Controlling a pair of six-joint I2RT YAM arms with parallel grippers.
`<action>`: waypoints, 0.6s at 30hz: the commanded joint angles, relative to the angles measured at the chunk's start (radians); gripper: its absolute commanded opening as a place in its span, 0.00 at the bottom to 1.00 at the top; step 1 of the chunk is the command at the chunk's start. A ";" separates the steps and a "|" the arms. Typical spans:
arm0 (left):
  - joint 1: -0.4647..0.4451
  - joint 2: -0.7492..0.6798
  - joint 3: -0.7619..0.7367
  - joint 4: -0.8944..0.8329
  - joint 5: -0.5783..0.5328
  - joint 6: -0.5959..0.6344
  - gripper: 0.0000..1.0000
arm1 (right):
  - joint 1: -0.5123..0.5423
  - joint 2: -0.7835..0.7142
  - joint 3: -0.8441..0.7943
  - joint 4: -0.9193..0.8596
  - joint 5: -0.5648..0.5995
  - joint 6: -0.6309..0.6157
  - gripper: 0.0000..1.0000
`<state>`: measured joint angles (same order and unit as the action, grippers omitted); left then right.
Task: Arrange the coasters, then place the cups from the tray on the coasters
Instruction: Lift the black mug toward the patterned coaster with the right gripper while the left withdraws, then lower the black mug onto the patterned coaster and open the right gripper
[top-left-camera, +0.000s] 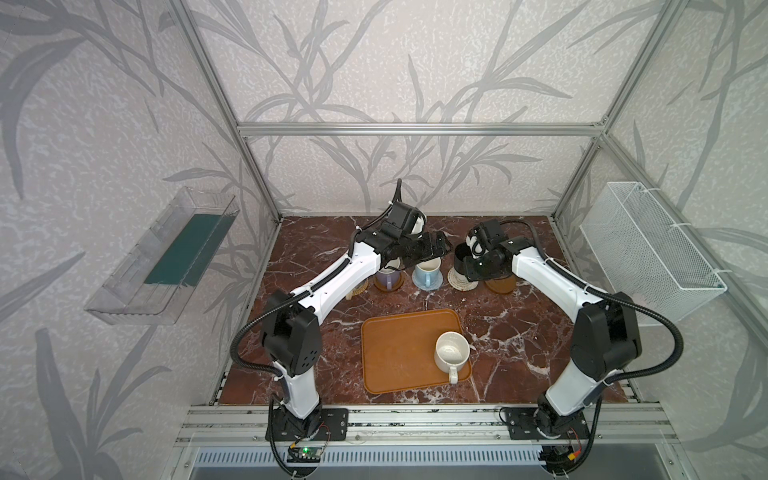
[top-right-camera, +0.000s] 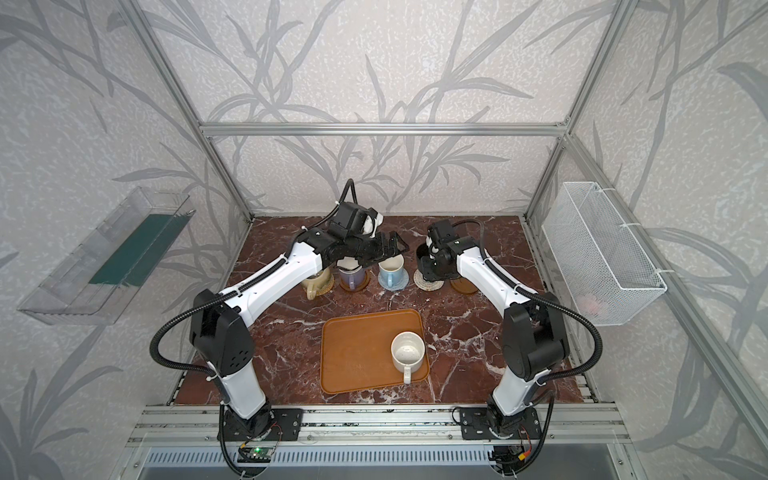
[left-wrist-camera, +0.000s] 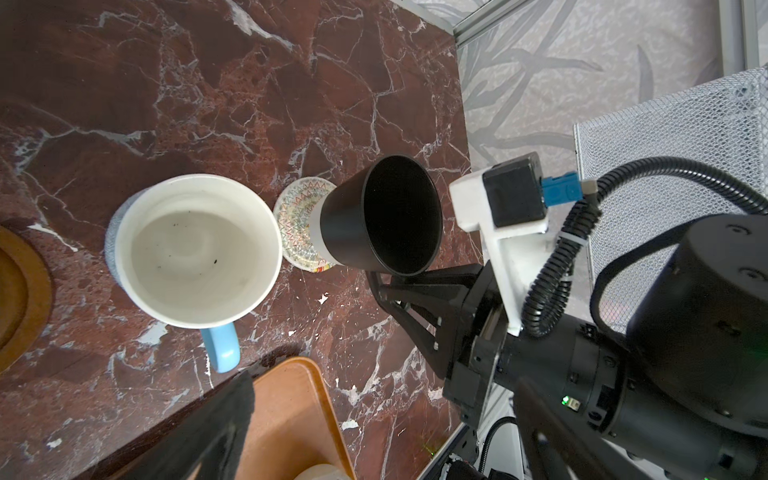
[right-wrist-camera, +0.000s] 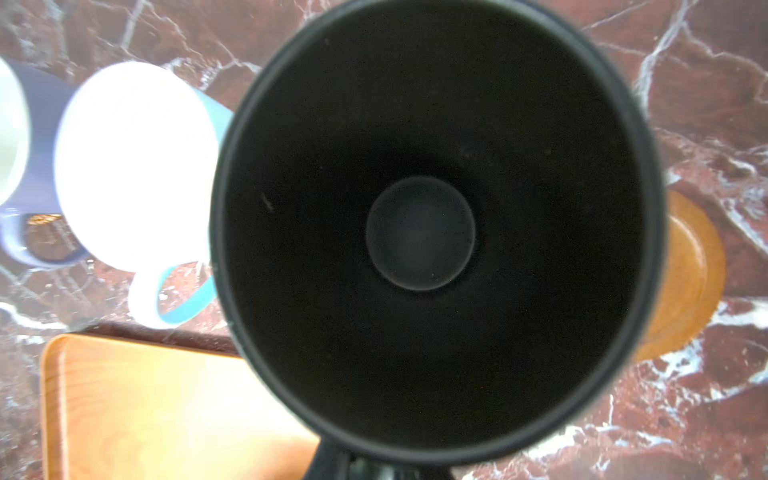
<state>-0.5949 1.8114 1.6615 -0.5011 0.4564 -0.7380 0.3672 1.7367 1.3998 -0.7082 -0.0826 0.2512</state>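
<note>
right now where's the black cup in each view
In a top view: black cup right of centre, in the back row.
In a top view: black cup same place, right of centre.
Left wrist: middle, over the cream coaster.
Right wrist: fills the middle, seen from above.
Shared landmark: orange tray.

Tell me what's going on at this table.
The right pincer is shut on the black cup, holding it at the cream coaster. The left pincer hangs open over the light blue cup. That one, the lavender cup and the beige cup sit on coasters. The white cup is on the tray; one brown coaster is bare.
</note>
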 joint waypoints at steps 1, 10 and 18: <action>-0.003 0.014 0.027 0.012 -0.004 -0.015 0.99 | -0.010 0.016 0.047 0.056 0.024 -0.036 0.00; -0.004 0.014 -0.013 0.036 -0.004 -0.027 0.99 | -0.010 0.044 0.006 0.095 0.035 -0.029 0.00; -0.005 -0.007 -0.057 0.051 -0.005 -0.027 0.99 | -0.004 0.039 -0.062 0.124 0.041 -0.003 0.00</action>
<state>-0.5949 1.8194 1.6245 -0.4667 0.4549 -0.7605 0.3611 1.7992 1.3640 -0.6403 -0.0601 0.2382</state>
